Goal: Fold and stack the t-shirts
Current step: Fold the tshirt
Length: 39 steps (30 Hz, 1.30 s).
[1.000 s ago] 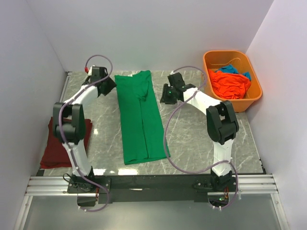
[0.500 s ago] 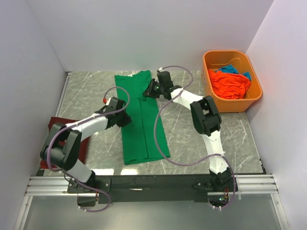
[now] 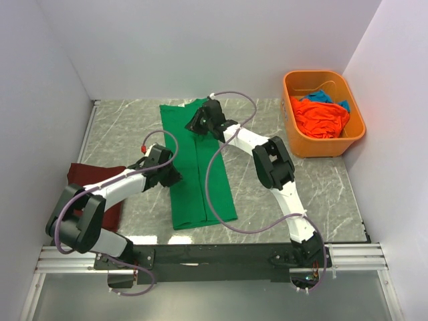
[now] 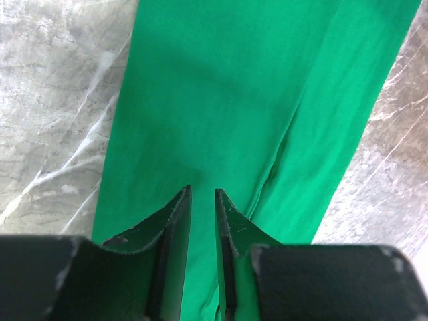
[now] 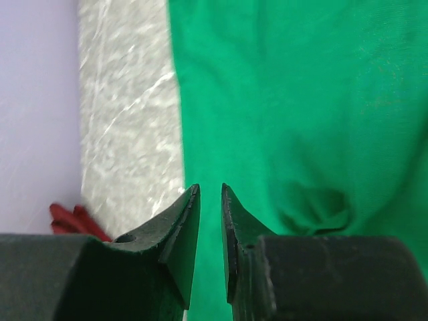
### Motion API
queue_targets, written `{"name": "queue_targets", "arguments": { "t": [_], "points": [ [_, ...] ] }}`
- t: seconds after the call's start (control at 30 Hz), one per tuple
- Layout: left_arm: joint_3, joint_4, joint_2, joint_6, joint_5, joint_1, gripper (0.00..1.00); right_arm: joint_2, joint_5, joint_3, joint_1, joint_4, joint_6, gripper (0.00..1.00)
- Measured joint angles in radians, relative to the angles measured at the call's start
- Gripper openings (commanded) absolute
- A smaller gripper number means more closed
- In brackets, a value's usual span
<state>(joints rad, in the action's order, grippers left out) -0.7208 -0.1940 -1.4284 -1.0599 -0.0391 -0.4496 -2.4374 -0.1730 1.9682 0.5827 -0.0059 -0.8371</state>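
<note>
A bright green t-shirt [image 3: 197, 167] lies folded into a long strip down the middle of the table. My left gripper [image 3: 172, 175] hovers at its left edge, halfway along. In the left wrist view the jaws [image 4: 200, 190] stand nearly together over green cloth [image 4: 254, 100] and hold nothing. My right gripper [image 3: 195, 122] is over the strip's far part. In the right wrist view its jaws [image 5: 210, 186] are also nearly together and empty, over the shirt's left edge [image 5: 281, 100]. A maroon t-shirt [image 3: 90, 200] lies at the table's left edge.
An orange plastic tub [image 3: 354, 130] at the far right holds an orange shirt [image 3: 321, 117] and a blue one [image 3: 328, 97]. White walls stand on three sides. Grey marble table [image 3: 301, 194] shows right of the strip. A bit of maroon cloth [image 5: 67, 217] shows in the right wrist view.
The left arm swung from the far left back corner down to the green shirt's left edge. The right gripper moved left from beside the shirt onto its far part.
</note>
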Motion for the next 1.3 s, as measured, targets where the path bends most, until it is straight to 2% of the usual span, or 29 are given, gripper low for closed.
{"name": "queue_targets", "arguments": {
  "t": [0.37,0.67,1.03,1.3],
  "points": [
    [0.001,-0.006,-0.005,0.021,0.014,0.000,0.23,0.002,0.085,-0.119,-0.032,-0.003,-0.011,0.26],
    [0.001,-0.007,-0.039,0.027,0.016,0.000,0.23,0.106,0.092,-0.297,-0.066,0.070,-0.031,0.26],
    [0.001,-0.010,-0.060,0.036,0.018,0.000,0.23,0.132,0.068,-0.377,-0.143,0.127,-0.072,0.25],
    [0.002,-0.014,-0.051,0.058,0.034,0.000,0.34,0.205,0.048,-0.481,-0.149,0.138,-0.060,0.27]
  ]
}}
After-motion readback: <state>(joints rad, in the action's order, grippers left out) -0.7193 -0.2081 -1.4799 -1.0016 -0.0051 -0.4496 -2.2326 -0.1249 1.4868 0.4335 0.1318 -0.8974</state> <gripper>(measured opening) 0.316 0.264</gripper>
